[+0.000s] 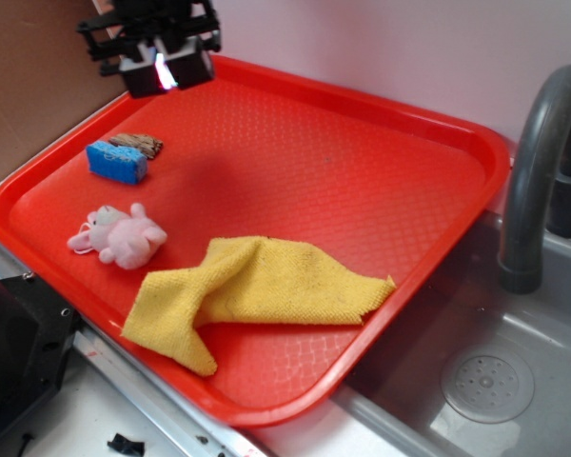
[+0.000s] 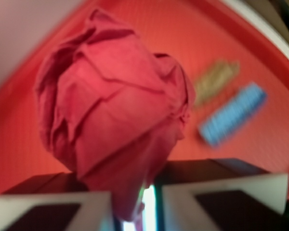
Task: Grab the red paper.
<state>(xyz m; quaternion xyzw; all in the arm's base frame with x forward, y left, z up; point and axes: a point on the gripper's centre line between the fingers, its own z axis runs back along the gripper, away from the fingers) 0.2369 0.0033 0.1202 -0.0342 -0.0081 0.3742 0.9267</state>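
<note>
The biggest thing here is the red tray, sitting next to a grey sink with a bent tap. On the tray, down at about 6 o'clock, lies a yellow cloth. Over at 9 o'clock is a pink plush toy. Up at 10 o'clock are a small blue sponge and a little brown thing just beside it.

My claw hangs above the tray's far edge at about 11 o'clock. It is shut tight on the red paper. In my wrist view the crumpled wad fills most of the picture, and its bottom tip is pinched between my two fingers. From the side view I cannot see the paper at all.

I think the grab is nearly done. Only a thin bit of paper looks caught, so it may slip out. I should keep squeezing the same, go slowly, and not shake. I should stay high above the sponge and the toy.
</note>
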